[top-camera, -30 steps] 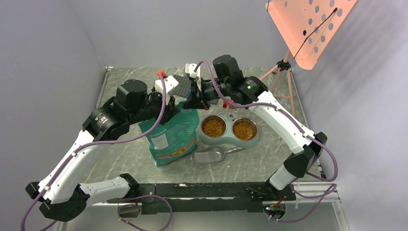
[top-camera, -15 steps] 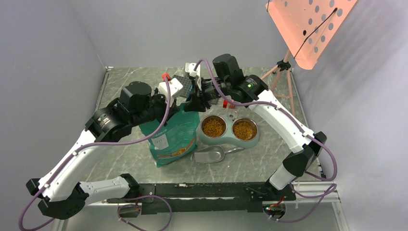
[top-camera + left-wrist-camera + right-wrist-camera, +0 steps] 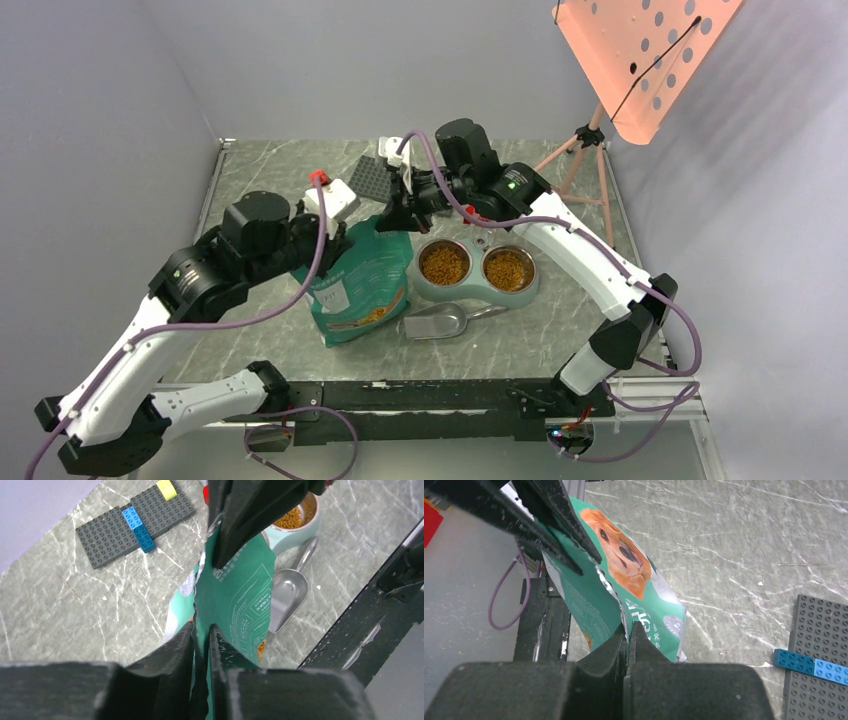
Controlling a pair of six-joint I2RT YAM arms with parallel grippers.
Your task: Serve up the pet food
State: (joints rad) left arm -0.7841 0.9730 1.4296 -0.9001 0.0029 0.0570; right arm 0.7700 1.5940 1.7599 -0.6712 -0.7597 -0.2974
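Top cam: the left arm has backed off leftward since half a second ago, so the left pincer now sits at the left end of the pouch top, with the right pincer at the other end. Kibble fills both bowls just below-right of the right pincer, so serving looks done. My guess is they're closing the pouch. Left wrist: jaws straddle the top edge with a sliver of gap, can't tell if it's pinching. Right wrist: clenched on the torn edge.

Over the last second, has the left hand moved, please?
Yes: the left hand has shifted left and toward the arm bases, away from the twin bowl dish, along the pouch top.
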